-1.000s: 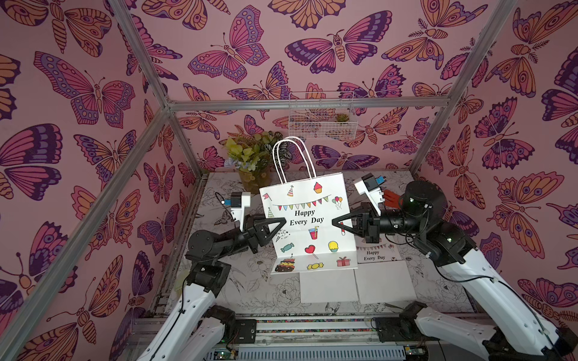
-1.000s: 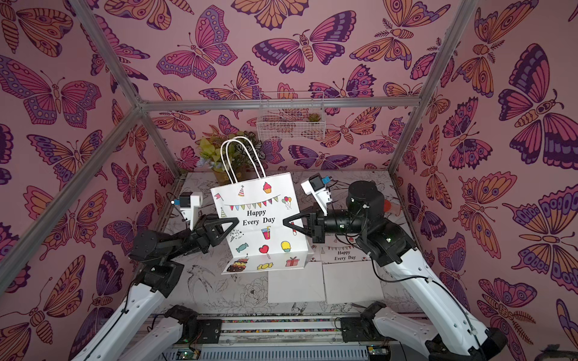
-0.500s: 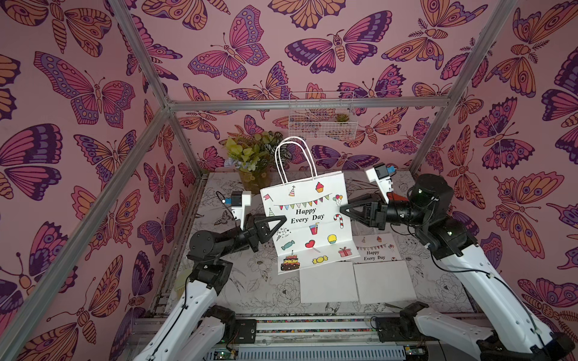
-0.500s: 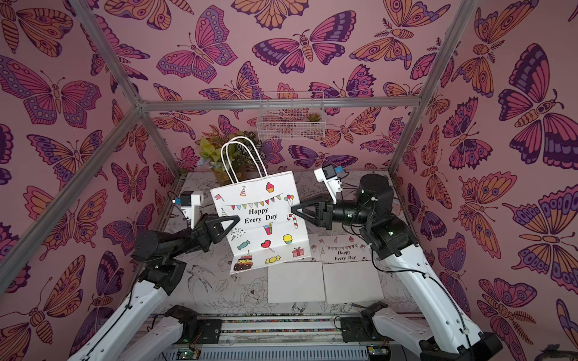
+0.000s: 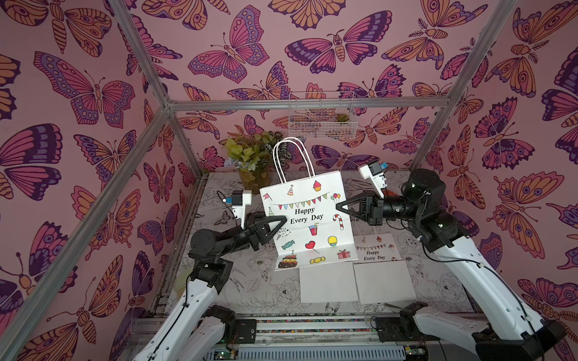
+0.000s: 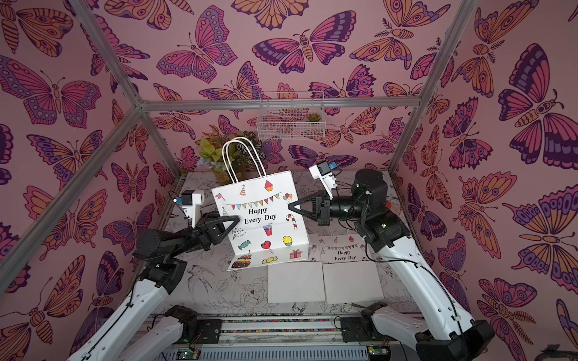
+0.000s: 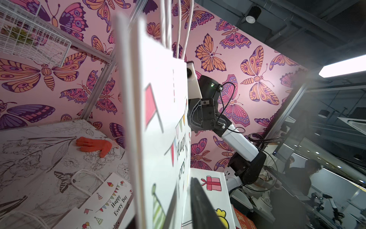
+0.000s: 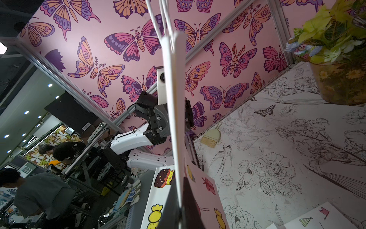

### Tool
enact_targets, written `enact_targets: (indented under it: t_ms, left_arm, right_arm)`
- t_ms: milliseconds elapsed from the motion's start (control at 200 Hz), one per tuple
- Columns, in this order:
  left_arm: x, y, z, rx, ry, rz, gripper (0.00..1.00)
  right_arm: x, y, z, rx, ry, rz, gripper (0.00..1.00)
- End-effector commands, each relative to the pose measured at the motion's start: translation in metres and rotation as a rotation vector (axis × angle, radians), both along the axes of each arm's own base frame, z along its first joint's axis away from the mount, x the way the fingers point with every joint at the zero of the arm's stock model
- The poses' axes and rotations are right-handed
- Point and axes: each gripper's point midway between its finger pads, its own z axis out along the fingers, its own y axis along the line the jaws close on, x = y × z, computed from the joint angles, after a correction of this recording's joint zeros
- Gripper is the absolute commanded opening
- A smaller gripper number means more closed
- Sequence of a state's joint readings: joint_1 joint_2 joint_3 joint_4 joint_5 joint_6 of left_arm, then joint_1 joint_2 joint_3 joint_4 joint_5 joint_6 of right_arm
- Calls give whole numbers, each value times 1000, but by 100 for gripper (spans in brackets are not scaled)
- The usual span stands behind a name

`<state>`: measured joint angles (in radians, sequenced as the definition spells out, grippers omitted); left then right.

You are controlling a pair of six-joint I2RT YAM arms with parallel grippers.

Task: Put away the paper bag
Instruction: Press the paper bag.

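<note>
Right gripper (image 5: 339, 207) is clamped on the edge of the paper bag (image 5: 308, 231), so it is held upright over the desk (image 5: 250, 281); whether the left gripper (image 5: 283, 218) grips cannot be told.

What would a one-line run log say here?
paper bag: upright | right end effector: shut on its edge | left end effector: at opposite edge, grip unclear
</note>
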<state>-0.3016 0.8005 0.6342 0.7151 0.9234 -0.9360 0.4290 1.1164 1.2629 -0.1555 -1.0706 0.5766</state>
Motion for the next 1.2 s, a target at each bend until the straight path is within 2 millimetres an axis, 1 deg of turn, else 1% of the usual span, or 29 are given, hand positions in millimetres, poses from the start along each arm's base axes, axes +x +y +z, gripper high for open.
enact_targets:
  t_ms: [0, 110, 185, 230, 280, 325, 350, 506, 661, 701, 766, 806, 856, 911, 936, 1001, 1086, 1136, 1196]
  left_arm:
    - [-4, 5, 11, -45, -43, 19, 36]
    - [-2, 8, 15, -76, -50, 45, 36]
    - [-1, 10, 15, -90, -50, 56, 34]
    - [0, 11, 17, -101, -50, 61, 31]
    - [1, 11, 17, -110, -50, 63, 24]
    - [1, 11, 18, -112, -50, 59, 7]
    - [1, 10, 17, -110, -49, 57, 0]
    - [1, 10, 16, -105, -49, 50, 0]
    - [-2, 7, 14, -85, -51, 29, 0]
    - [-1, 6, 12, -81, -46, 25, 0]
    - [0, 5, 11, -77, -42, 20, 0]
    - [1, 5, 10, -75, -33, 19, 0]
    - [2, 4, 8, -70, -25, 16, 0]
    - [4, 3, 6, -65, -16, 15, 0]
    - [5, 3, 6, -65, -14, 14, 0]
    - [5, 2, 5, -63, -9, 11, 0]
    - [6, 2, 5, -61, -7, 11, 0]
    - [6, 2, 4, -59, -8, 10, 0]
    - [6, 2, 4, -57, -5, 8, 0]
  right_arm:
    - [-8, -1, -3, 5, -7, 24, 0]
    - [-11, -2, -10, -6, 3, 23, 0]
    - [-13, -3, -14, -15, 6, 24, 0]
    - [-14, -4, -16, -19, 11, 25, 0]
    - [-14, -4, -18, -23, 14, 25, 0]
    - [-14, -4, -19, -24, 17, 27, 0]
    - [-14, -4, -19, -23, 17, 27, 0]
    - [-14, -4, -19, -20, 15, 25, 0]
    - [-13, -4, -10, -8, -7, 18, 0]
    - [-11, -3, -5, -4, -17, 15, 7]
    - [-8, -1, 5, 4, -35, 25, 26]
    - [-7, 1, 13, 10, -44, 40, 35]
    - [-5, 3, 21, 16, -53, 61, 41]
    - [-2, 6, 28, 22, -60, 80, 42]
    - [0, 8, 31, 24, -63, 88, 40]
    - [3, 10, 37, 29, -72, 101, 21]
    - [6, 12, 42, 32, -82, 108, 7]
    - [7, 13, 44, 33, -88, 110, 0]
    - [8, 13, 44, 33, -93, 110, 0]
